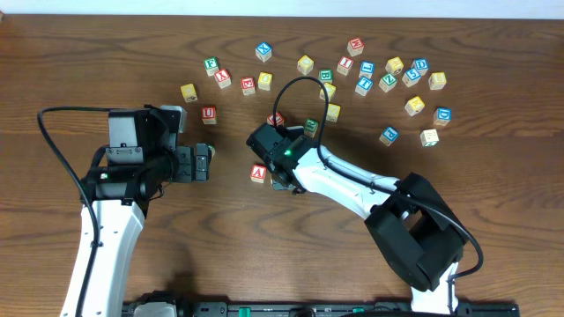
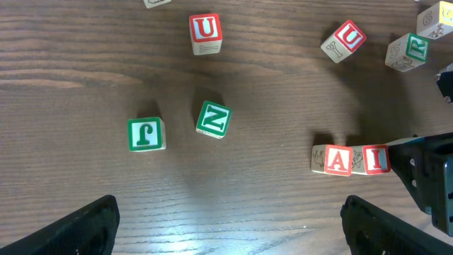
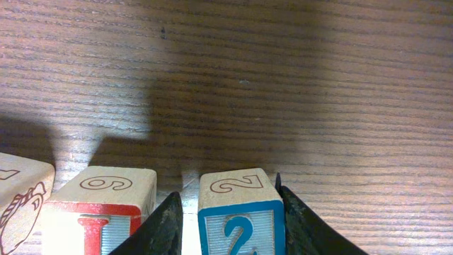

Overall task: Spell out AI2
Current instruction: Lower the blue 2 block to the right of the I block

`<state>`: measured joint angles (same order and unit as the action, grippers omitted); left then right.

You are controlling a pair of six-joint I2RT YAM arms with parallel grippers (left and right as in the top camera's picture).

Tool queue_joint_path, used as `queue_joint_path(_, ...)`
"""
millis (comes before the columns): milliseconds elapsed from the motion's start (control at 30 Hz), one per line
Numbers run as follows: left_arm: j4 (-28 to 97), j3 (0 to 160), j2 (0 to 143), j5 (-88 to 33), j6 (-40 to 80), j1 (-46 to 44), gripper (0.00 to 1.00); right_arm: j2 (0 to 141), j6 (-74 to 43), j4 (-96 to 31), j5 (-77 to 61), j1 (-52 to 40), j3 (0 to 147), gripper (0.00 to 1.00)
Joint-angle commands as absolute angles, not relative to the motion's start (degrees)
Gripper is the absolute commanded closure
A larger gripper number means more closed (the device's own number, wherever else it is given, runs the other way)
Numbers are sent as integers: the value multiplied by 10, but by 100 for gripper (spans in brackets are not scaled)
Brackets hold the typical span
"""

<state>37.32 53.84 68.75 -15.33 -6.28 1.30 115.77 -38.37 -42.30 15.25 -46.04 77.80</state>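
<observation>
The red "A" cube [image 2: 333, 159] and the red "I" cube [image 2: 373, 159] stand side by side on the table. In the right wrist view the blue "2" cube [image 3: 241, 216] sits just right of the "I" cube [image 3: 99, 212], a narrow gap between them. My right gripper [image 3: 226, 193] straddles the "2" cube: the right finger lies against it, the left finger stands slightly off it, so the jaws are open. Overhead, the "A" cube [image 1: 258, 173] shows left of the right gripper [image 1: 280, 173], which hides the other two. My left gripper [image 1: 204, 161] hovers wide open and empty [image 2: 230, 216].
Green cubes "J" [image 2: 146, 134] and "N" [image 2: 213, 119] and two red "U" cubes [image 2: 205, 32] lie beyond the left gripper. Several more cubes are scattered across the back right of the table [image 1: 379, 75]. A red cube [image 1: 209, 114] sits near the left arm.
</observation>
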Motion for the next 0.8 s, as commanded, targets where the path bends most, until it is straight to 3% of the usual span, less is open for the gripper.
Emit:
queue_joint_path(0, 375, 542, 689, -156, -73, 16, 2, 1145, -387, -422, 166, -463, 775, 63)
queue_joint_path(200, 375, 542, 689, -156, -73, 16, 2, 1145, -387, -422, 166, -463, 775, 63)
queue_joint_path(300, 375, 542, 689, -156, -73, 16, 2, 1145, -388, -422, 166, -463, 775, 73)
queue_joint_path(367, 375, 542, 689, -156, -73, 16, 2, 1145, -388, -422, 166, -463, 775, 74)
queue_joint_path(567, 375, 542, 689, -156, -73, 16, 2, 1145, -387, -422, 166, -463, 775, 60)
queue_joint_path(767, 375, 542, 689, -156, -73, 16, 2, 1145, -388, -422, 166, -463, 775, 55)
